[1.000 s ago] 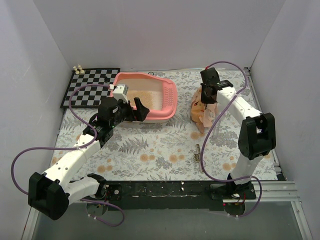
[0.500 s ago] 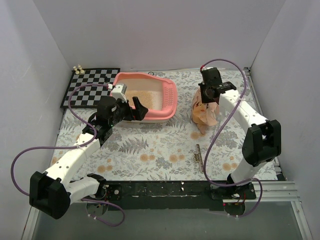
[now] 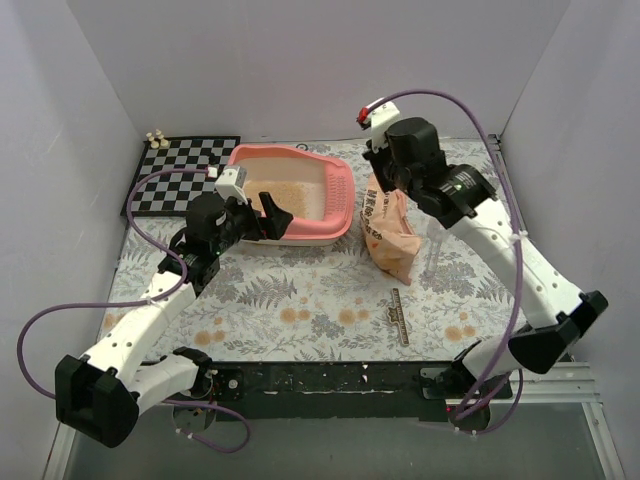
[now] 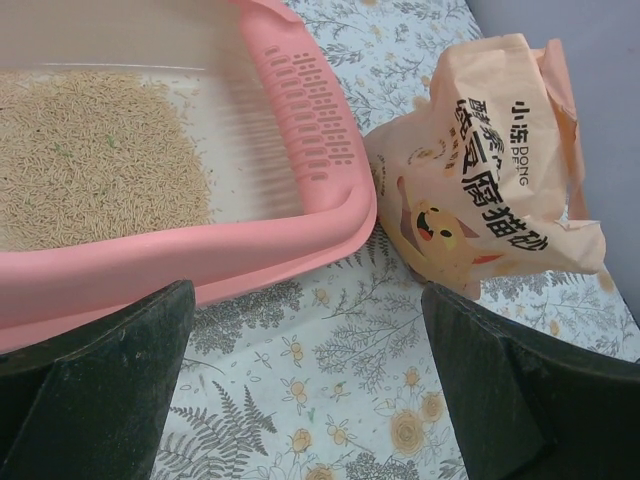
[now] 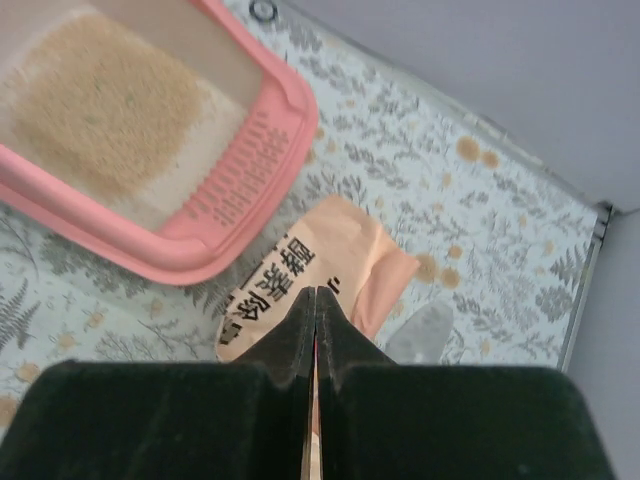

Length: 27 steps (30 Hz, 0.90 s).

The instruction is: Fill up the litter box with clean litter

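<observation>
The pink litter box (image 3: pixel 340 205) stands at the back left of the mat, with pale beige litter (image 3: pixel 285 192) covering part of its floor and a slotted grille (image 4: pixel 310 120) at its right end. My left gripper (image 3: pixel 262 218) is open and empty, well above the mat at the box's near wall (image 4: pixel 200 260). My right gripper (image 3: pixel 383 182) is shut and empty above the tan-orange printed bag (image 3: pixel 390 238), which is just right of the box. In the right wrist view the fingers (image 5: pixel 316 295) are over the bag (image 5: pixel 345 235), right of box (image 5: pixel 150 235) and litter (image 5: pixel 110 100).
A translucent scoop (image 3: pixel 437 250) lies on the floral mat right of the bag. A small metal clip (image 3: pixel 400 315) lies nearer the front. A checkerboard (image 3: pixel 180 175) with small pieces (image 3: pixel 155 138) sits at the back left. White walls close in three sides.
My right arm has risen and swung left toward the box, leaving the bag on the mat. The left gripper has stayed almost still by the box's near wall.
</observation>
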Motion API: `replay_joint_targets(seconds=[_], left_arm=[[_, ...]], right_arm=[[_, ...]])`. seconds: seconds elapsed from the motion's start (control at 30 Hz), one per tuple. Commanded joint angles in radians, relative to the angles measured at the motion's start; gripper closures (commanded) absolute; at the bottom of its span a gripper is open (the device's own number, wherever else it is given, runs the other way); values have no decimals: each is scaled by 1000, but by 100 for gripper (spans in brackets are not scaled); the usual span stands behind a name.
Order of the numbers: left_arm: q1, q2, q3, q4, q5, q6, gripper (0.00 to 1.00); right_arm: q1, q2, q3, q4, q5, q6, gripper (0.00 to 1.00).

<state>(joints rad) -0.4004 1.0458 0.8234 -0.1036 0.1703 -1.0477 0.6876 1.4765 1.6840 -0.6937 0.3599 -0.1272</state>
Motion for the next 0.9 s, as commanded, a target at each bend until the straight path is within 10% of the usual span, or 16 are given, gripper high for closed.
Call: replay_joint_targets(seconds=[0.0, 0.17, 0.3, 0.87], left_arm=[[6, -46, -18, 8, 3, 0, 2], [8, -59, -24, 10, 6, -3, 2], [8, -58, -24, 10, 18, -8, 2], [8, -38, -23, 10, 44, -11, 2]], right_arm=[[27, -51, 77, 4, 7, -35, 99], [69, -58, 33, -12, 63, 7, 99], [46, -48, 23, -30, 187, 92, 41], [-388, -160, -337, 134, -177, 419, 16]])
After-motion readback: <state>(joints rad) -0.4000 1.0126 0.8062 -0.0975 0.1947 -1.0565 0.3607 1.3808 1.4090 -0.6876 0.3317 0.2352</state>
